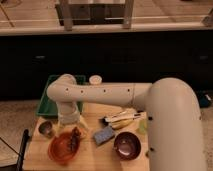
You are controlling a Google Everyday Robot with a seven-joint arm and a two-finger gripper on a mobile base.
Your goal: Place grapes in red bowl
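Observation:
The red bowl (pixel 62 149) sits at the front left of the wooden table (pixel 95 160). My gripper (pixel 74 136) hangs straight down over the bowl's right inner side. A small dark bunch, the grapes (pixel 74 140), shows at the gripper's tip, low over or in the bowl. I cannot tell whether the grapes rest on the bowl's inside. My white arm (pixel 100 95) reaches in from the right and bends down at the left.
A small metal cup (pixel 46 129) stands left of the bowl. A dark maroon bowl (pixel 127 146) is at the front right, with a blue sponge (pixel 104 135) between the bowls. A banana (pixel 122 121) lies behind them. A green tray (pixel 48 102) is at the back left.

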